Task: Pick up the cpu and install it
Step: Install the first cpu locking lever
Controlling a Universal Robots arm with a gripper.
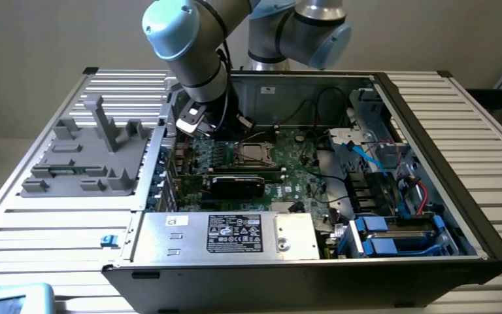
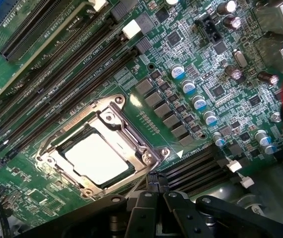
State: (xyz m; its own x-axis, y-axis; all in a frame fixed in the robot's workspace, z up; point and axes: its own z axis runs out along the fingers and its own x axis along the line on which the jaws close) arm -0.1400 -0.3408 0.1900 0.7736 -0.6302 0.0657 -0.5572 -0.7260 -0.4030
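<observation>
The gripper hangs low over the motherboard inside an open computer case, its dark fingers pressed together with nothing between them. Just beyond the fingertips lies the socket, a metal frame with a hinged retaining bracket, and the cpu sits flat inside it, its pale silver top showing through the frame's window. The gripper is close to the socket's edge but appears not to touch the chip.

Judging by this, the chip is already seated and the work concerns the socket. To do it well, the gripper should stay square to the frame, press only on metal, and avoid dragging across the chip or the nearby row of blue-topped capacitors.

Beside the socket, farther from the gripper, run long black memory slots with small white printing alongside; it seems to read DIMM with numbers, though this is not certain.

In the exterior view, the arm reaches down into the case, which rests on a slatted metal table. Nearer the camera than the gripper sits a silver power supply with a dark label whose text is too small to read. A grey fixture stands outside the case, on the exterior view's left.
</observation>
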